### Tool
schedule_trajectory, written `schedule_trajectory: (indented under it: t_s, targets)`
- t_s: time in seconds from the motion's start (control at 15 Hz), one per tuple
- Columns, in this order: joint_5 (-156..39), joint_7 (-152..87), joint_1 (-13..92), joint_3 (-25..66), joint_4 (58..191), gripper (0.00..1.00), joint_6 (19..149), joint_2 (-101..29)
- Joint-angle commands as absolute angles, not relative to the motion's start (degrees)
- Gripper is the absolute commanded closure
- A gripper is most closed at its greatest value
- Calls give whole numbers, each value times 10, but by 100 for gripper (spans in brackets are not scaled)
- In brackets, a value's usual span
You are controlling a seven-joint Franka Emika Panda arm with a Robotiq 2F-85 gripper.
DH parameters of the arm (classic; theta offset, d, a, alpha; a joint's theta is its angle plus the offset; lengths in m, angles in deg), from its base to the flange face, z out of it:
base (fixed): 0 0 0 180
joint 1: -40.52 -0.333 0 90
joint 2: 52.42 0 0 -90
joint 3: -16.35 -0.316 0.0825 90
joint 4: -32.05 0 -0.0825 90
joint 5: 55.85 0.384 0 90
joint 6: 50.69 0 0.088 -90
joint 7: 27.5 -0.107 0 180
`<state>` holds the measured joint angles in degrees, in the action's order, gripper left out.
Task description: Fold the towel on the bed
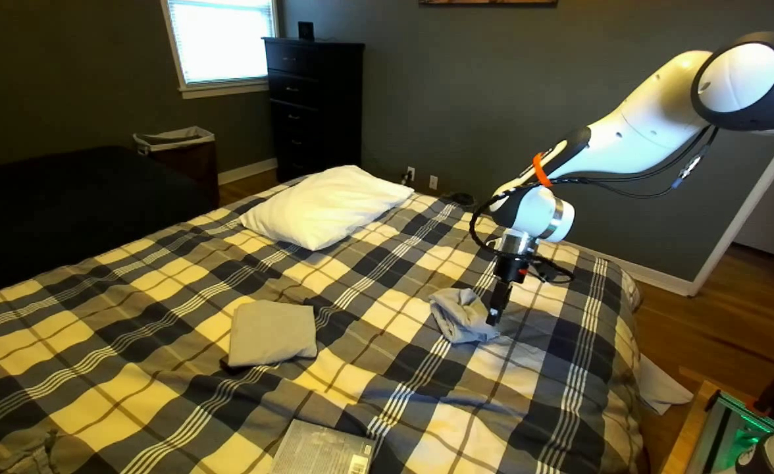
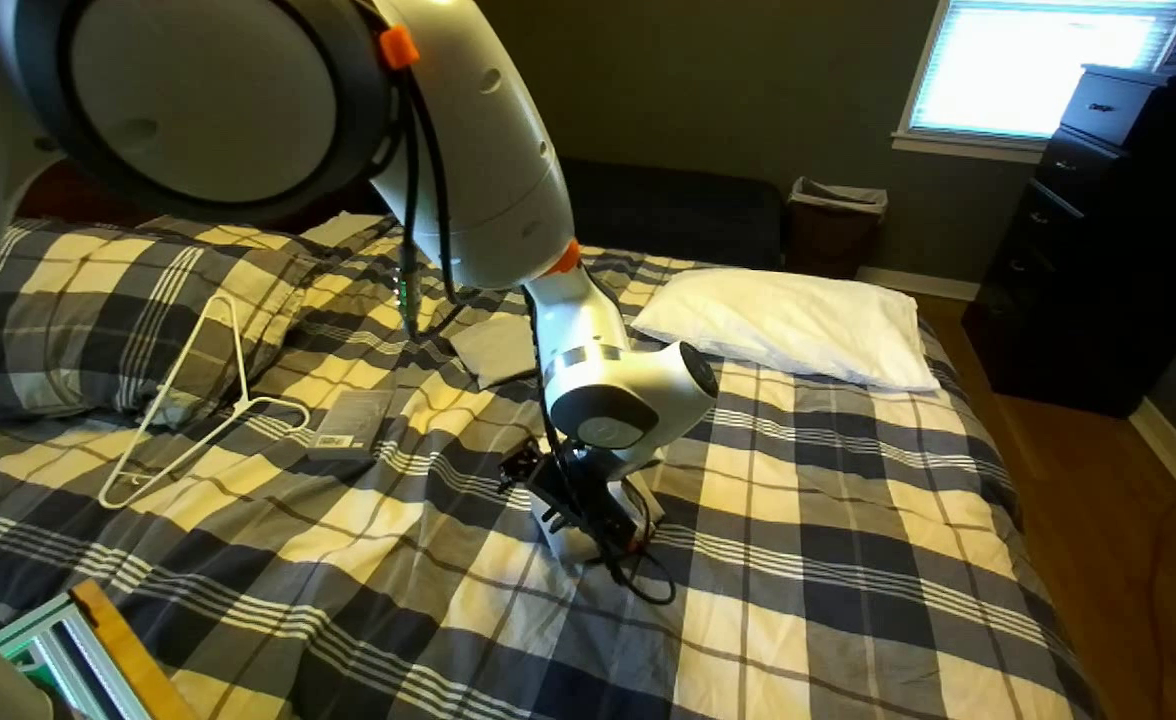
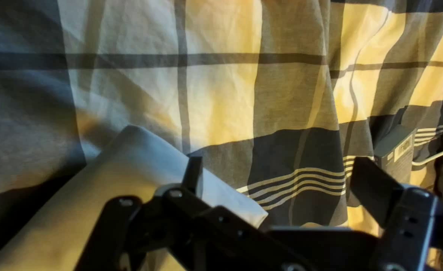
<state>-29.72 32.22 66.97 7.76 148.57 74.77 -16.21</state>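
Observation:
The towel, a small grey rumpled cloth (image 1: 459, 316), lies bunched on the plaid bed (image 1: 387, 349) near its right side in an exterior view. In an exterior view it is partly hidden behind the gripper (image 2: 570, 543). In the wrist view the towel (image 3: 131, 173) fills the lower left, with a folded edge running down to the right. My gripper (image 3: 280, 180) is open, its fingers wide apart with plaid cover and the towel's edge seen between the tips. The left finger overlaps the towel's edge; whether it touches is unclear. In an exterior view the gripper (image 1: 494, 316) points down at the towel's right side.
A flat folded grey cloth (image 1: 273, 334) and a grey box (image 1: 326, 449) lie on the bed. A white hanger (image 2: 238, 405) lies by a plaid pillow (image 2: 118, 310). A white pillow (image 1: 328, 204) lies toward the far edge. The cover has raised folds.

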Motion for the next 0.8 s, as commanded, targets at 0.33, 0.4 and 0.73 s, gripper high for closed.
schedule_trajectory:
  t_s: [0.33, 0.4, 0.73]
  targets:
    - [-281, 352, 616, 109, 1660, 0, 970, -296]
    - [-275, 349, 611, 104, 1680, 0, 1016, -307]
    - [-229, 304, 591, 64, 1679, 0, 1253, -267]
